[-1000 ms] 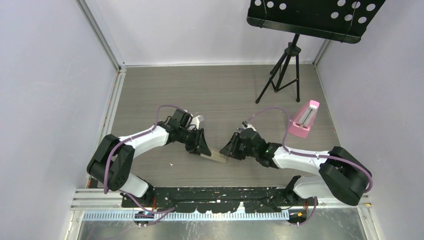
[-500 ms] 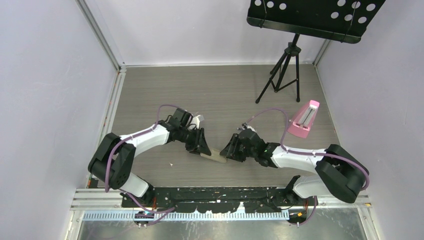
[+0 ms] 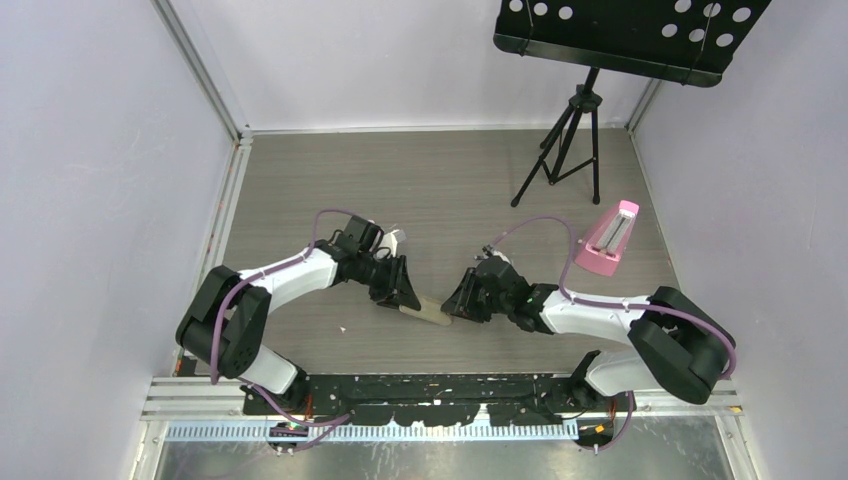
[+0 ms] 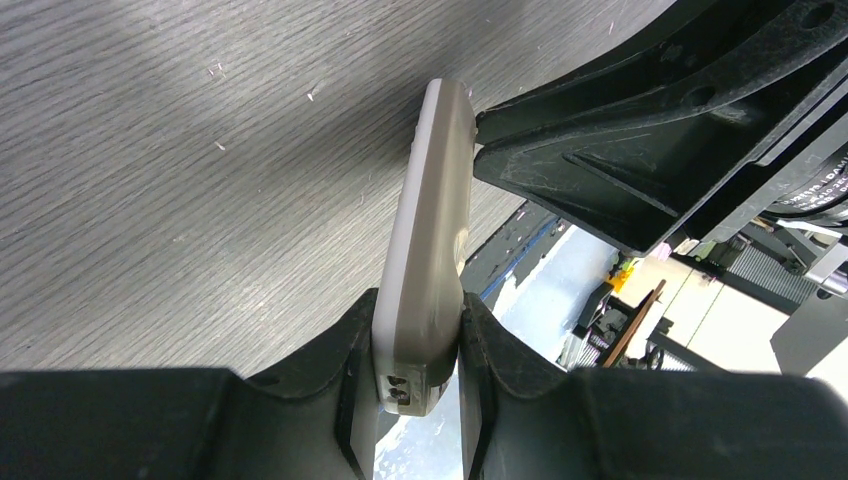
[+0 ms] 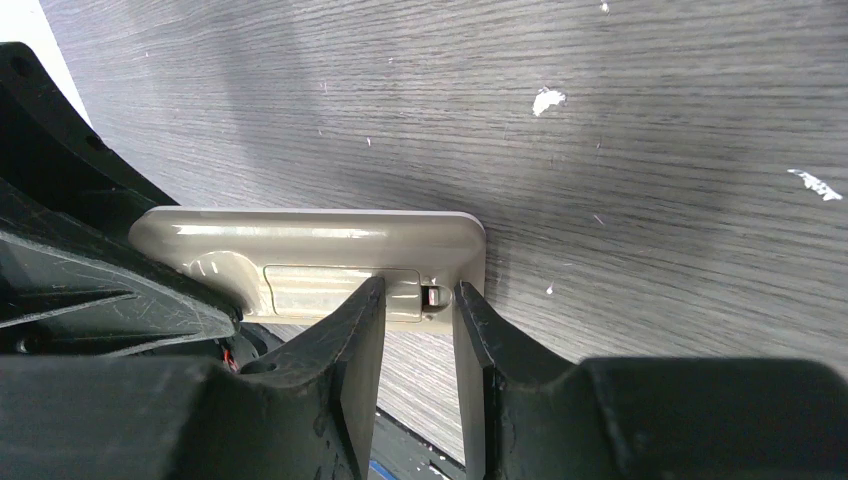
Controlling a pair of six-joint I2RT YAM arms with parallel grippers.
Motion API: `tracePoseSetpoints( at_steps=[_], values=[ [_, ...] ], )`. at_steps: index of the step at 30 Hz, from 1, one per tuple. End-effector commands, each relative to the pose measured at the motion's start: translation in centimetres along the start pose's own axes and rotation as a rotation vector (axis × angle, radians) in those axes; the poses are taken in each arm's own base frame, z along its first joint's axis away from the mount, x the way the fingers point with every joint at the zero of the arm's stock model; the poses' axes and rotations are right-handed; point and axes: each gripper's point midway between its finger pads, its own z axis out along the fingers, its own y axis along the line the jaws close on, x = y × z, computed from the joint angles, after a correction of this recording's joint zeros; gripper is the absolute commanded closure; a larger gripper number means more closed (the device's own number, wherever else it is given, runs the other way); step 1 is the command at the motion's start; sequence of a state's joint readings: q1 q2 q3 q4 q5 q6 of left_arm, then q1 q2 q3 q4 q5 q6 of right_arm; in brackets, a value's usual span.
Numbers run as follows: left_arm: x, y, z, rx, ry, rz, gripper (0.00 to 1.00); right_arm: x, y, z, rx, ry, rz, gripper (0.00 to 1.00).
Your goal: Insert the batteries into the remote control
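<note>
The remote control (image 3: 428, 311) is held off the table, standing on its long edge, between the two arms. My left gripper (image 4: 417, 320) is shut on one end of it, white face to one side and tan face (image 4: 440, 220) to the other. In the right wrist view the tan back (image 5: 310, 250) faces me, its battery cover (image 5: 320, 290) in place. My right gripper (image 5: 420, 295) is at the other end, its jaws slightly apart. Its fingertips (image 5: 368, 300) rest against the cover's latch end, with nothing between them. No batteries are in view.
A pink wedge-shaped object (image 3: 608, 238) stands to the right. A black music stand on a tripod (image 3: 570, 150) is at the back right. Walls close in the table on three sides.
The right gripper has edged a little left, closer to the remote's end. The left gripper and the remote have stayed put.
</note>
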State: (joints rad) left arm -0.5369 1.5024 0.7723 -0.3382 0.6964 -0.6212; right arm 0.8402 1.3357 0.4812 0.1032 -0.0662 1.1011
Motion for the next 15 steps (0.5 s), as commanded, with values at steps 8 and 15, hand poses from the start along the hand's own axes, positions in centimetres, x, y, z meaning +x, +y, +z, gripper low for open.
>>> tracePoseSetpoints(
  at_steps=[8,15],
  values=[
    [0.86,3.68,0.63,-0.166,-0.008,-0.017,1.0,-0.59,3.28,-0.27,-0.085,-0.007,0.012,0.71],
    [0.91,3.76,0.62,-0.167,-0.01,-0.017,1.0,-0.67,3.49,-0.19,-0.087,-0.011,0.013,0.74]
  ],
)
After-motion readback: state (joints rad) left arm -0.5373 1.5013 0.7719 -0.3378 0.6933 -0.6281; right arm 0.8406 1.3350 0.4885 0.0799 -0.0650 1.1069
